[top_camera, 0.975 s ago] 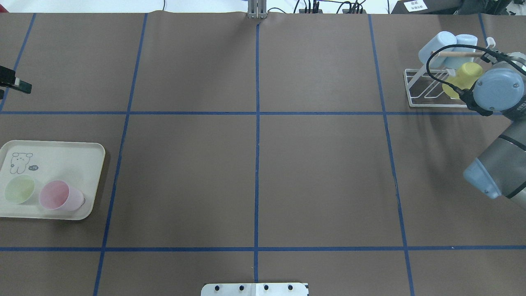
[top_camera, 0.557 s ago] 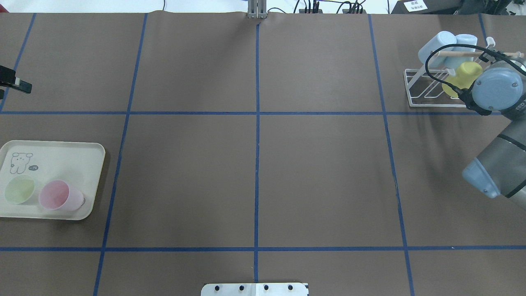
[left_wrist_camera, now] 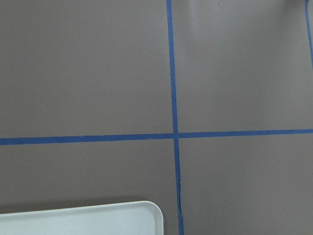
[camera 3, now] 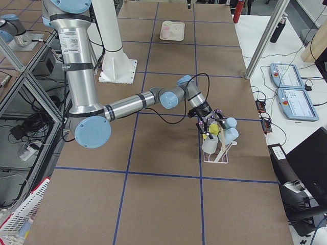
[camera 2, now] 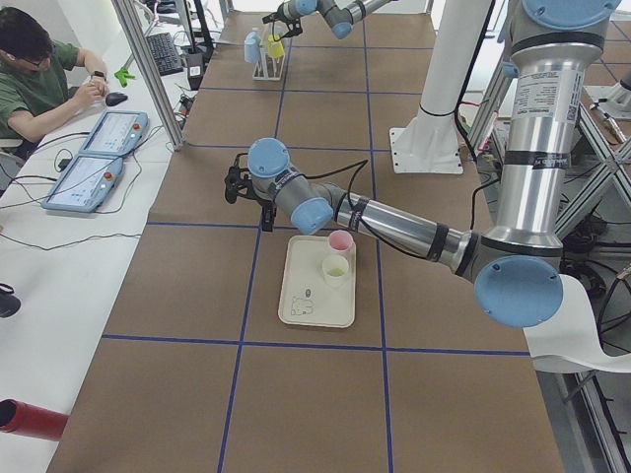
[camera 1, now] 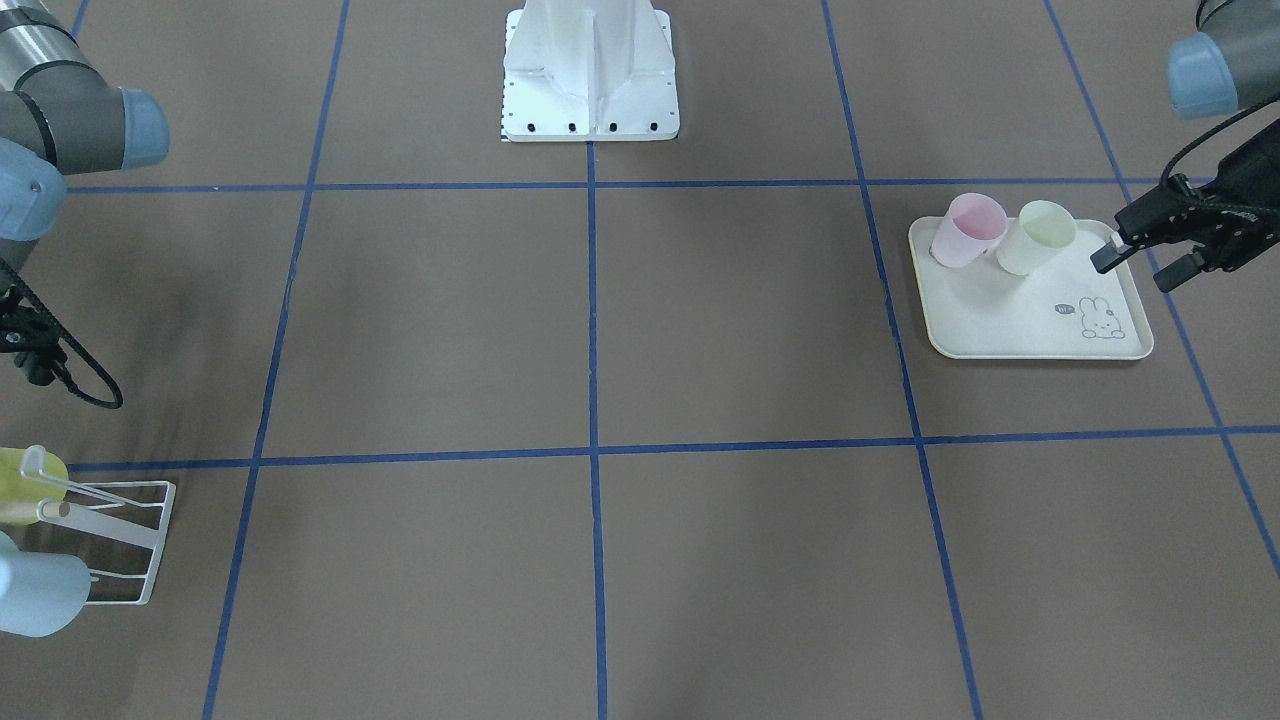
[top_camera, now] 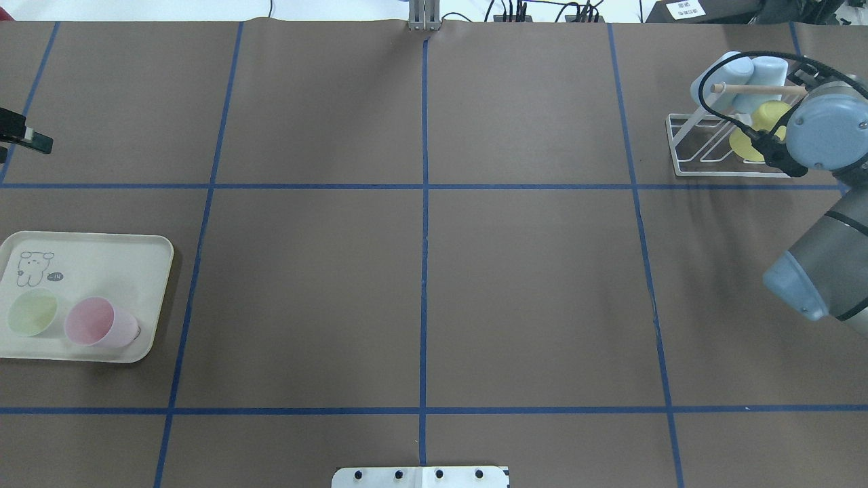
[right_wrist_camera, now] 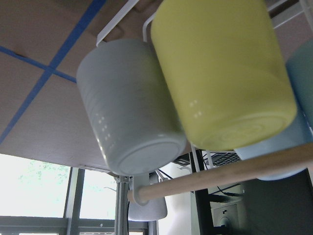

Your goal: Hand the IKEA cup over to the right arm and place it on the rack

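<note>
A yellow cup point(top_camera: 754, 133) point(right_wrist_camera: 222, 73) hangs mouth-down on the white wire rack point(top_camera: 712, 174) point(camera 3: 217, 155) at the far right, beside two pale blue cups point(top_camera: 739, 71). My right arm's wrist point(top_camera: 829, 130) hovers over the rack. Its gripper is open. A pink cup point(top_camera: 95, 322) point(camera 1: 966, 230) and a green cup point(top_camera: 32, 312) point(camera 1: 1040, 237) stand on the cream tray point(top_camera: 102, 247). My left gripper point(camera 1: 1133, 270) is open and holds nothing, raised beyond the tray's far edge.
The robot's white base plate point(camera 1: 590, 70) sits at the near middle edge. Blue tape lines divide the brown table into squares. A person point(camera 2: 39, 89) sits at a side desk with two teach pendants point(camera 2: 94, 163). A corner of the tray point(left_wrist_camera: 98, 220) shows below the left wrist.
My right wrist has shifted a little toward the table's far edge over the rack, its cable loop rising. The yellow cup stays on the rack. The left gripper has not moved.
</note>
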Robot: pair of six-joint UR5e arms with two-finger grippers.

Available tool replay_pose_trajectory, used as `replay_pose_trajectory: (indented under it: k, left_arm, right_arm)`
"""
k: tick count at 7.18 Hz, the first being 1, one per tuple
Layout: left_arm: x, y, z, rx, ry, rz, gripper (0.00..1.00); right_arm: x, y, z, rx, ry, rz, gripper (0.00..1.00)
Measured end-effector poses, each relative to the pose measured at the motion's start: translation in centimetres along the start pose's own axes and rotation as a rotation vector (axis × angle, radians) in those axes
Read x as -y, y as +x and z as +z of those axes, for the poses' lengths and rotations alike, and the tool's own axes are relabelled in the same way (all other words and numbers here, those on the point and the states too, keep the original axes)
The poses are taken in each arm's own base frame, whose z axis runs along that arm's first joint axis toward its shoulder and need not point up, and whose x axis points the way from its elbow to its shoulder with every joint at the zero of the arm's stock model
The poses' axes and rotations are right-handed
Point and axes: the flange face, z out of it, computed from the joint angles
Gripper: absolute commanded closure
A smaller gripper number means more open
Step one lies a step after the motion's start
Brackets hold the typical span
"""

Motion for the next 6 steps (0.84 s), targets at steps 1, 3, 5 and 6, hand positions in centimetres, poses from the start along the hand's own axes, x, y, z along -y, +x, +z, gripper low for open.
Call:
replay_pose_trajectory:
  k: [1, 3, 5, 6]
  left_arm:
    - [-0.1, -0.1, 0.0, 0.003, 0.004, 0.003, 0.00]
    - [-0.4, -0.9, 0.0, 0.038, 0.027, 0.002, 0.00]
    - [-2.0, -2.6, 1.2, 0.113, 0.045, 0.000, 0.00]
    - [-3.3, -3.1, 2.0, 0.141, 0.038, 0.003, 0.00]
  right_arm:
    - [-2.0, 0.4, -1.3, -0.019, 0.067, 0.083, 0.02]
    - [-4.7, 1.4, -3.8, -0.037, 0.245, 0.344, 0.02]
    - [-5.0, 2.1, -6.9, -0.004, 0.426, 0.675, 0.01]
    - [-4.8, 2.5, -8.4, 0.043, 0.515, 0.857, 0.01]
